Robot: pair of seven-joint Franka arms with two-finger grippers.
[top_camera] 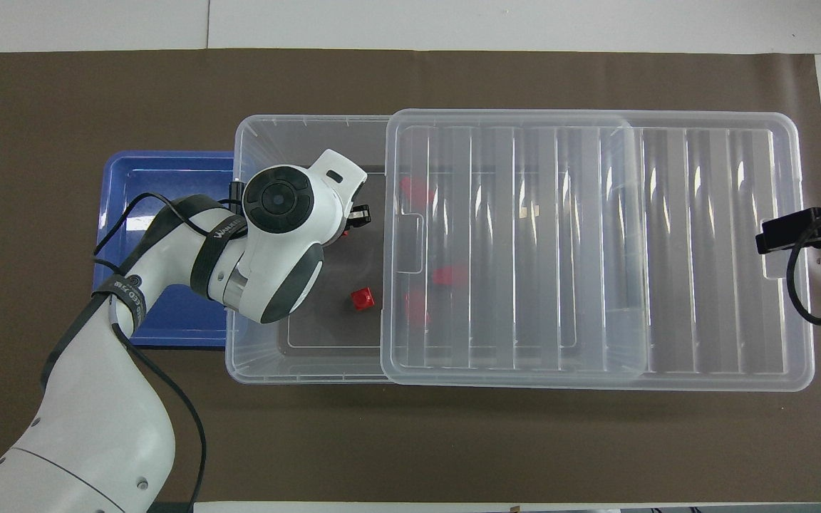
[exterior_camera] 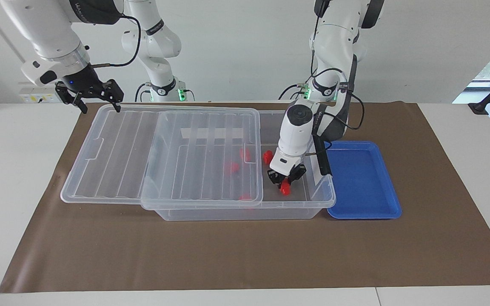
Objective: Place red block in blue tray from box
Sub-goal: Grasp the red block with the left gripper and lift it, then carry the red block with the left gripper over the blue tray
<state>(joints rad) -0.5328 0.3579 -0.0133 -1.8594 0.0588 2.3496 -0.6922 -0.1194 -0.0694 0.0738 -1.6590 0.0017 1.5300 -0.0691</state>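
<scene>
The clear box (exterior_camera: 236,211) lies on the brown mat, its ribbed lid (exterior_camera: 113,157) slid toward the right arm's end, leaving the end beside the blue tray (exterior_camera: 362,180) uncovered. My left gripper (exterior_camera: 286,183) reaches down into that uncovered end and is shut on a red block (exterior_camera: 286,187). Another red block (exterior_camera: 267,157) lies uncovered on the box floor, nearer to the robots. Three more (exterior_camera: 231,166) show through the lid. The blue tray holds nothing. My right gripper (exterior_camera: 99,106) is open and waits raised over the lid's end. In the overhead view the left arm (top_camera: 282,214) covers most of its gripper.
The brown mat (exterior_camera: 228,255) covers the table's middle, with white table (exterior_camera: 15,170) at either end. The box's black clip handle (exterior_camera: 322,159) stands up at the rim between the left gripper and the tray. The lid (top_camera: 703,249) overhangs the box at the right arm's end.
</scene>
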